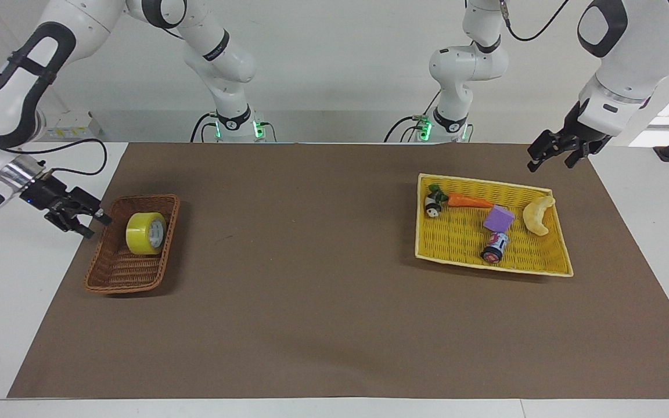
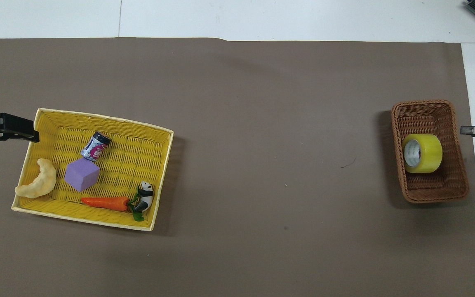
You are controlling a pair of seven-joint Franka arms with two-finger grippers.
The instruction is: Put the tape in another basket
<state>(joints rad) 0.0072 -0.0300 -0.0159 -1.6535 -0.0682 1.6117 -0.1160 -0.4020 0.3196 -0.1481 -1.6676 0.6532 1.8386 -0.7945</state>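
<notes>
You've got the tape [image 1: 146,233] on its side in the brown basket [image 1: 115,277], left of frame; the right gripper [image 1: 82,219] beside it, fingers apart and empty. The left gripper [image 1: 555,155], upper right, fingers apart, waits. Job looks done.

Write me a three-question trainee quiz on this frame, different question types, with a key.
1. True or false: the tape lies in the brown wicker basket.
2. Which gripper is beside that basket? A. right gripper B. left gripper
3. Fill in: the purple block sits in the ____ tray, between the croissant and the carrot.

Key: 1 true; 2 A, it is open and off the tape; 3 yellow.
</notes>
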